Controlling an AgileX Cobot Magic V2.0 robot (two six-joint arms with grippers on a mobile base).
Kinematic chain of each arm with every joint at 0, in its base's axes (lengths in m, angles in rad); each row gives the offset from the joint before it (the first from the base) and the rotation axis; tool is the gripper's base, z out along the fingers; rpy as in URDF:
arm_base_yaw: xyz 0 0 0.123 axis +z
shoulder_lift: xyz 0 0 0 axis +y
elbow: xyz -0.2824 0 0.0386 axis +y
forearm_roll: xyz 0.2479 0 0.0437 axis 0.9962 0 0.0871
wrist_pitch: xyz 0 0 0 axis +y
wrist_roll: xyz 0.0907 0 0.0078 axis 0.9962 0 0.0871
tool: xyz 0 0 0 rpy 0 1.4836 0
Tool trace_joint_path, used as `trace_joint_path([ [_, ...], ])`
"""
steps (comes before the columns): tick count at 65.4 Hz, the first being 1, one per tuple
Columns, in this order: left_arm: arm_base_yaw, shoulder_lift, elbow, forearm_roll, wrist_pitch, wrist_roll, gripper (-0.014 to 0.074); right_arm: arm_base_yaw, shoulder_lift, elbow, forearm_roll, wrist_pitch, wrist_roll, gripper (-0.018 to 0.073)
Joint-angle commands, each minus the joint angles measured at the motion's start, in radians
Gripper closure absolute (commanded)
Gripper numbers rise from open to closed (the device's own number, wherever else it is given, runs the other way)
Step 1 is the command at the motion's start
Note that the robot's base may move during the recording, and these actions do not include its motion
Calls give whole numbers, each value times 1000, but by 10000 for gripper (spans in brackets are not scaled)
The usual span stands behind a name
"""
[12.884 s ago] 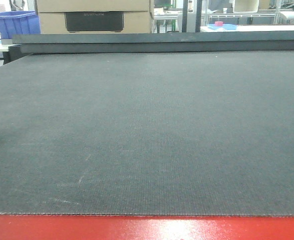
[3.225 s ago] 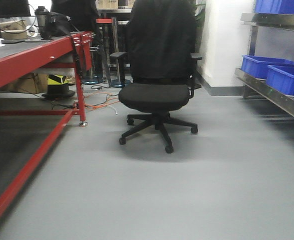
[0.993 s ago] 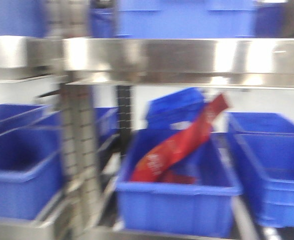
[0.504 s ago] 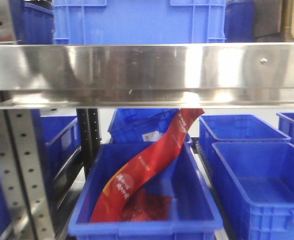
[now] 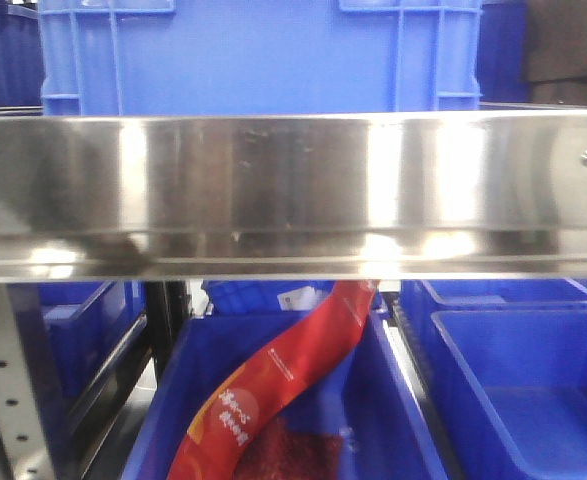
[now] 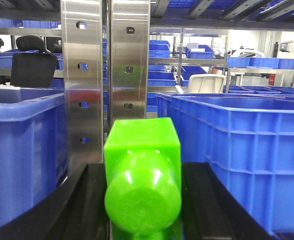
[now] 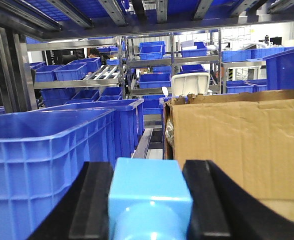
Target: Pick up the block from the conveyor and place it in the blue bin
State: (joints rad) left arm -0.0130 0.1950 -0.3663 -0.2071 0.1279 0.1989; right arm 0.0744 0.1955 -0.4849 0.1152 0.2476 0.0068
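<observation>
Steel shelf; one green block, one light-blue block, both held.

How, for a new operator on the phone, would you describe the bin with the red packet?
Find the stainless steel shelf beam spanning the front view. Directly below its middle sits a blue bin. Unlike the neighbouring bin to its right, it holds a long red packet leaning diagonally.

Two blocks: one green block between the left jaws, one light-blue block between the right jaws.
</observation>
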Motion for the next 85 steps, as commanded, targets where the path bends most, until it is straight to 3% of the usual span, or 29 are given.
trace_joint_path([
  [1,-1,-2,0,-7,-21,2,707,-3,-2,2,-8,-25,-7,721],
  [45,-1,-2,0,-7,-21,2,707,-3,-2,2,-8,-25,-7,721],
  [65,-1,-2,-7,-27,-85,2,707,-3,3,-4,-8,-54,-7,721],
  [76,-1,94,-172,-13,165,2,707,19,88,-121,-11,-59,-113,721],
  [85,-1,223,-316,-17,244,2,707,45,212,-209,-11,-56,-113,721],
])
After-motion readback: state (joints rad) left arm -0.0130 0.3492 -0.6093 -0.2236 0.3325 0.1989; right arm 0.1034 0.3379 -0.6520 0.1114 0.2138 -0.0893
